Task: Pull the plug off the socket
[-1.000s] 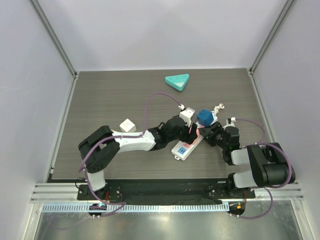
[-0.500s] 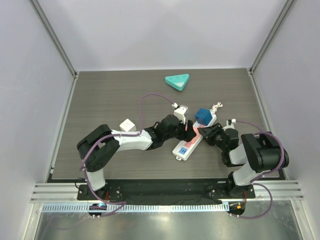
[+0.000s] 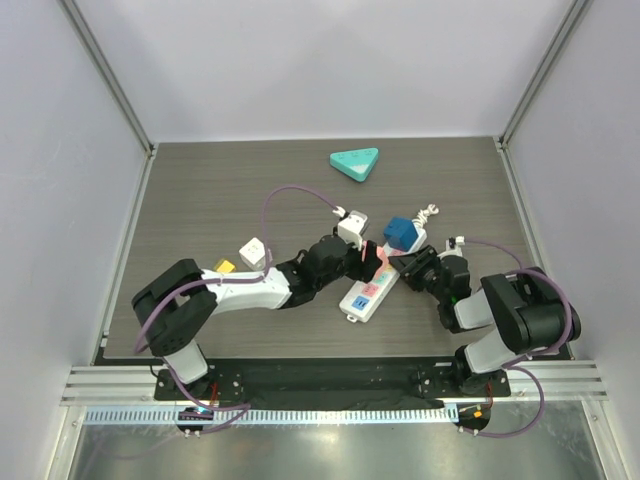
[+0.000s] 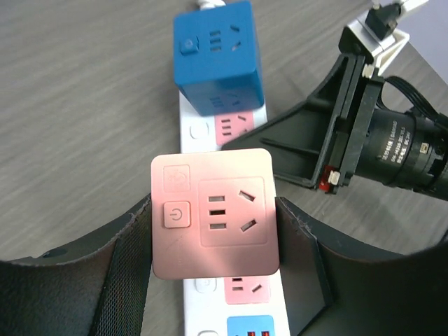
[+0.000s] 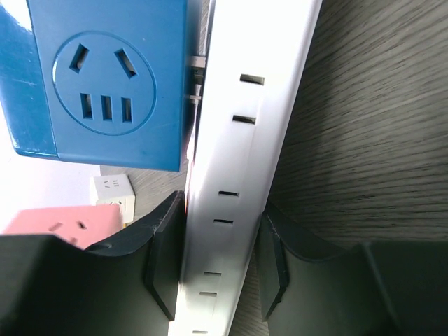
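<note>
The socket [image 3: 362, 296] lies right of the table's middle, running from 7 o'clock to 1 o'clock. A blue plug [image 3: 401, 233] sits at its 1 o'clock end. In the right wrist view, its metal pins show in a slim gap between it and the socket. The left gripper [image 4: 213, 234], reaching in from 9 o'clock, is closed on a pink plug [image 4: 213, 210] over the socket's middle, one finger on each side. That plug's pins are out of the socket. The right gripper [image 5: 220, 248], from 4 o'clock, clamps the socket's top and underside just beside the pink plug. A white cube [image 3: 253, 250] lies at 9 o'clock of the socket and a teal tray [image 3: 355, 162] at 12 o'clock, both well apart from it.
</note>
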### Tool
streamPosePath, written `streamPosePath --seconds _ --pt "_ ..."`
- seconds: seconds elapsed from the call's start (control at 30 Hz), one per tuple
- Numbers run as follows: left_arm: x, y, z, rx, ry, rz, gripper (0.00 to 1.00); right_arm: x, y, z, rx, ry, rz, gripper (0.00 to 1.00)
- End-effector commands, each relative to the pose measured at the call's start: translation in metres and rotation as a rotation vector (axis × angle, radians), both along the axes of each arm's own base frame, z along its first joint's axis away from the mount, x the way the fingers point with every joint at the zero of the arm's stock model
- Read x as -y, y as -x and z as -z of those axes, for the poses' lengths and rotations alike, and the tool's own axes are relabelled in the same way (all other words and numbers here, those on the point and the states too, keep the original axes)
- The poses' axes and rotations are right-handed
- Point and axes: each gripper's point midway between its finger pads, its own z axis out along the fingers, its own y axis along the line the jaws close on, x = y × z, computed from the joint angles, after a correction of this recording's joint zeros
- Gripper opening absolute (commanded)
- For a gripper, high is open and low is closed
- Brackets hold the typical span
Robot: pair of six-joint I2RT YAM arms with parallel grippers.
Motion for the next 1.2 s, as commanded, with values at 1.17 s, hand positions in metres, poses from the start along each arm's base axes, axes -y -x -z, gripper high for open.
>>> streamPosePath --seconds 1.17 --pt "-0.182 -0.094 0.017 -0.008 -0.267 -0.878 0.00 0.010 0.014 0.047 0.043 0.095 0.009 0.01"
